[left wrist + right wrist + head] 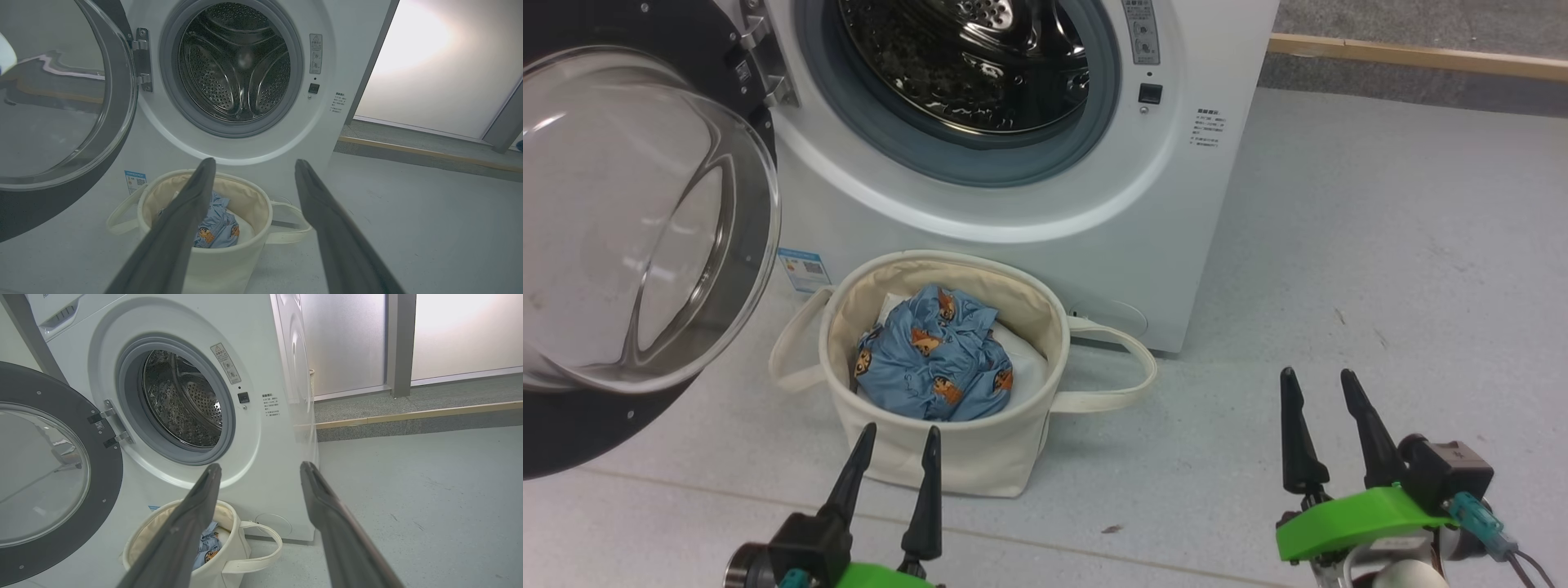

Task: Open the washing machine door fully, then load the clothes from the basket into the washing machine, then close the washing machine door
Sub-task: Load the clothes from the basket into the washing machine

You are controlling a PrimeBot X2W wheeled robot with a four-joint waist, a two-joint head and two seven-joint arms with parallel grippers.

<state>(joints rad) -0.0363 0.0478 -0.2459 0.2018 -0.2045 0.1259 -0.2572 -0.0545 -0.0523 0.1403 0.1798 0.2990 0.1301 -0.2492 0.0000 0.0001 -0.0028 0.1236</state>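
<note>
With the washing machine door (645, 220) wide open, my left pincer (901, 427) and right pincer (1317, 372) hang spread, empty; next, a dip into the basket (964, 461) for the clothes (935, 355).

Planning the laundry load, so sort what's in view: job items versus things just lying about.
Job: washing machine door, open; washing machine; basket; clothes inside it.
Lying about: white padding under the clothes; wooden strip along the floor.
</note>
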